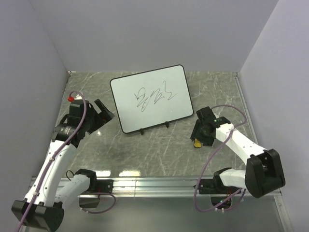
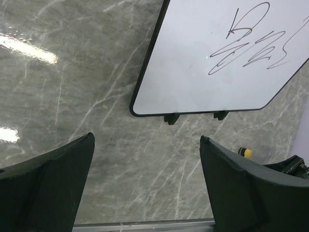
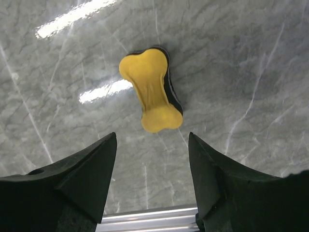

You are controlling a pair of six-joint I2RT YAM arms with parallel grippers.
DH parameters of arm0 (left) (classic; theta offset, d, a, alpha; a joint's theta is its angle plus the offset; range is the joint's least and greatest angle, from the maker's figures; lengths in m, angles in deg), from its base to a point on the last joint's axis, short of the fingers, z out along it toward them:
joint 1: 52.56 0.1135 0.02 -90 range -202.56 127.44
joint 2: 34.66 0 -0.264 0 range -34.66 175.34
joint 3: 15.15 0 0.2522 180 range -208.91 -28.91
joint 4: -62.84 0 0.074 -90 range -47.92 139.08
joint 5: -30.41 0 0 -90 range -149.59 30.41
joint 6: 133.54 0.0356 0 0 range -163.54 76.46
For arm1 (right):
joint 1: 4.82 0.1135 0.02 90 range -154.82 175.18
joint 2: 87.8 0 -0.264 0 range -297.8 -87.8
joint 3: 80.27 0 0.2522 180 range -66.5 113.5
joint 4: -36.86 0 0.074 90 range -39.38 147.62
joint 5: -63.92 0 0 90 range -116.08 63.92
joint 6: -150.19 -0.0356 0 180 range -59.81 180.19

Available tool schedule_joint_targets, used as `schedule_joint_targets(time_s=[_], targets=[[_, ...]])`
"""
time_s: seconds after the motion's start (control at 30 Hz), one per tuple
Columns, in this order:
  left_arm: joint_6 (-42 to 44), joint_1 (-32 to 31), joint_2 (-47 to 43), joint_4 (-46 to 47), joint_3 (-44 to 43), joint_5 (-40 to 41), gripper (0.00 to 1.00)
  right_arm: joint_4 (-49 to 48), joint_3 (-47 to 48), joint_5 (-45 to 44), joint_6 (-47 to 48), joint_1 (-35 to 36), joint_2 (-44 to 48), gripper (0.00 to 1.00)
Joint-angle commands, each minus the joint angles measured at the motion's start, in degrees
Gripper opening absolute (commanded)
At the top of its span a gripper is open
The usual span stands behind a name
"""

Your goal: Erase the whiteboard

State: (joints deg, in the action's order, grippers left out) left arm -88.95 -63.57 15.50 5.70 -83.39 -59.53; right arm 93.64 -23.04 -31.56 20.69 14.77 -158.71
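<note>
top: scribbled whiteboard (image 1: pixel 152 98) sits mid grey marble table (image 1: pixel 159 152), pale walls (image 1: pixel 145 29) on three sides | left wrist: left gripper (image 2: pixel 147 140) fingers apart over marble, near whiteboard's corner | right wrist: right gripper (image 3: pixel 152 137) fingers apart above yellow eraser (image 3: pixel 150 89), glare streaks on marble

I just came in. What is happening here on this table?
Two robot arms are preparing to wipe a whiteboard that sits on the table with a black scribble on it. The right tool hangs open over a yellow eraser lying on the table, not gripping it yet. The left tool is open and empty, near the board's left edge.
</note>
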Motion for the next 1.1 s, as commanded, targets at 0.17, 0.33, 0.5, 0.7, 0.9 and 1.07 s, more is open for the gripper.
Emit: schedule_joint_targets(time_s=[0.17, 0.33, 0.5, 0.7, 0.9, 1.07], targets=[[3.57, -3.84, 1.61, -1.36, -4.85, 4.95, 0.95, -3.91, 1.89, -4.71, 0.4, -0.43, -6.42, 0.67], [4.27, -5.08, 1.44, -2.06, -5.55, 6.62, 0.96, -5.41, 2.15, -5.16, 0.83, -0.96, -10.46, 0.6], [4.98, -5.96, 1.88, -1.98, -5.81, 6.98, 0.96, -6.2, 3.82, -5.42, 1.1, -1.14, -13.19, 0.55], [5.59, -6.22, 2.67, -1.54, -6.08, 7.77, 0.96, -5.06, 7.33, -7.09, 2.41, -0.96, -15.39, 0.55], [5.86, -6.31, 3.64, -1.28, -6.87, 8.65, 0.96, -4.44, 8.83, -7.45, 3.12, -1.05, -17.33, 0.43], [6.03, -6.31, 4.16, -0.66, -6.78, 8.29, 0.97, -4.97, 6.21, -6.04, 1.89, -0.96, -16.28, 0.43]])
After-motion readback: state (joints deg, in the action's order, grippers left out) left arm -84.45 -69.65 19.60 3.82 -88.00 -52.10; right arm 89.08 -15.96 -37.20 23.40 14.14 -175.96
